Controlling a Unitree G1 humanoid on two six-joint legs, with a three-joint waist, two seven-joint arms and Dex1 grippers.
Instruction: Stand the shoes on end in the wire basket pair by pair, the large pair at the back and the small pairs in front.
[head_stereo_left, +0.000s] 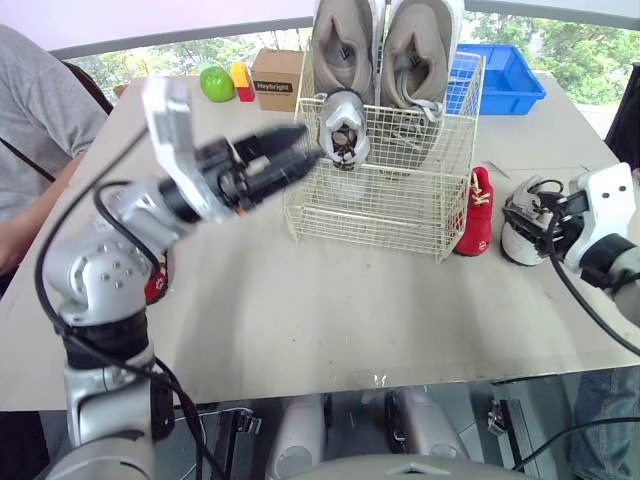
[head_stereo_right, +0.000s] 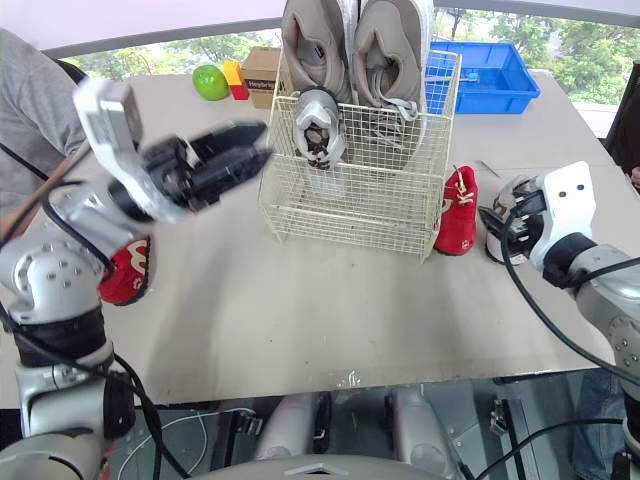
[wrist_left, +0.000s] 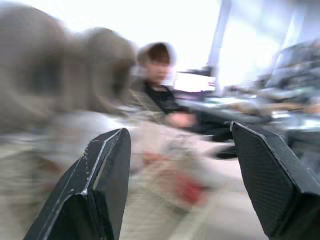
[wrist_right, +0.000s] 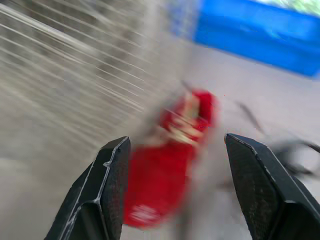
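Two large grey shoes (head_stereo_left: 345, 45) stand on end at back of wire basket (head_stereo_left: 400, 215), one small grey shoe (head_stereo_left: 343, 128) in front. Tabletop (head_stereo_left: 330, 310) bare twd near edge. Left tool (wrist_left: 180, 128) released, empty, beside basket; right tool (wrist_right: 176, 138) released near red shoe (head_stereo_left: 479, 212).

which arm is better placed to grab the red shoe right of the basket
Right. The right gripper, open, points at the red shoe close by; the left gripper is across the wire basket.
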